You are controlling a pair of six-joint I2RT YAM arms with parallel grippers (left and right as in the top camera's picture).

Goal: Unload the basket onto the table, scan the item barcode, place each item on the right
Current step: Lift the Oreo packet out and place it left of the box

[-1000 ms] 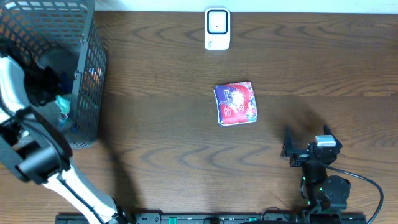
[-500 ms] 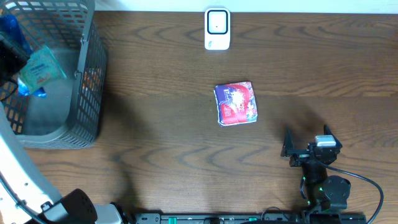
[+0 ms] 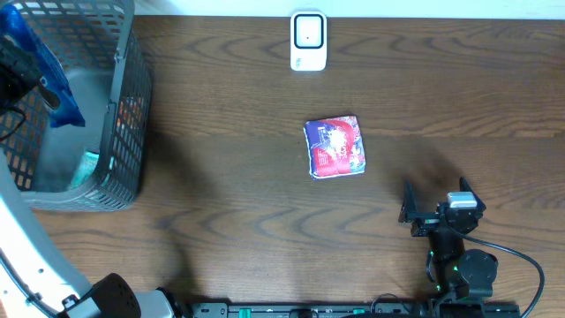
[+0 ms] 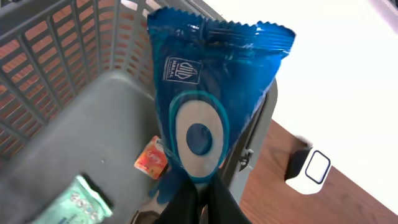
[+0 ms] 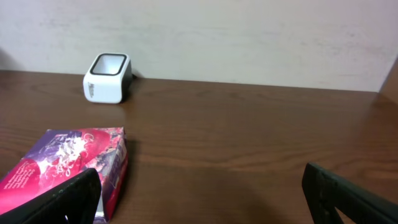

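Observation:
My left gripper (image 4: 200, 186) is shut on the bottom edge of a blue snack packet (image 4: 205, 93), which stands upright over the grey wire basket (image 4: 56, 68). Overhead, the packet (image 3: 48, 71) hangs inside the basket's top left corner, beside the gripper (image 3: 16, 69). The white barcode scanner (image 3: 308, 40) stands at the table's far middle and also shows past the basket (image 4: 309, 169). My right gripper (image 3: 435, 191) rests at the front right, open and holding nothing (image 5: 205, 199).
A red and purple box (image 3: 335, 147) lies flat at the table's middle, left of my right fingers (image 5: 68, 165). A pale green packet (image 4: 78, 199) and a small orange packet (image 4: 152, 158) lie on the basket floor. The scanner (image 5: 107, 78) faces the right wrist camera.
The left gripper has risen out of the basket with the blue packet. A pale green packet seen up beside it half a second ago now lies on the basket floor. The right arm is still.

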